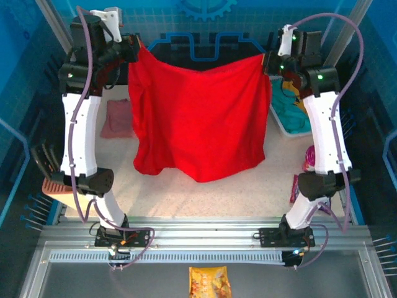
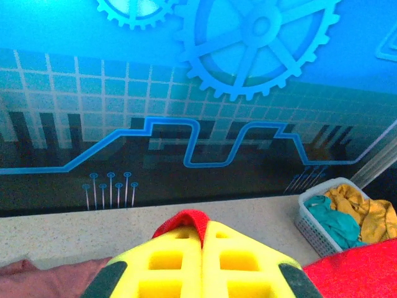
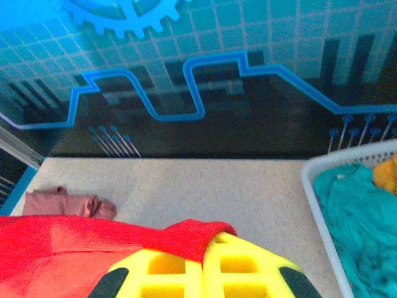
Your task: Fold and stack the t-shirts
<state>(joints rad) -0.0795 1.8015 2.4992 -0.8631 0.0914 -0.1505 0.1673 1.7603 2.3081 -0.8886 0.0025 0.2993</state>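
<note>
Between both pairs of jaws, each clamped on an upper corner, the red shirt [image 1: 198, 118] hangs spread over the tabletop [image 1: 248, 189], likely needing laying flat before folding.

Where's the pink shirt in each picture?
Top view: the pink shirt lies on the table, left of the hanging red shirt.
Left wrist: bottom-left corner.
Right wrist: left edge, above the red shirt.
Shared landmark: the white basket.
</note>
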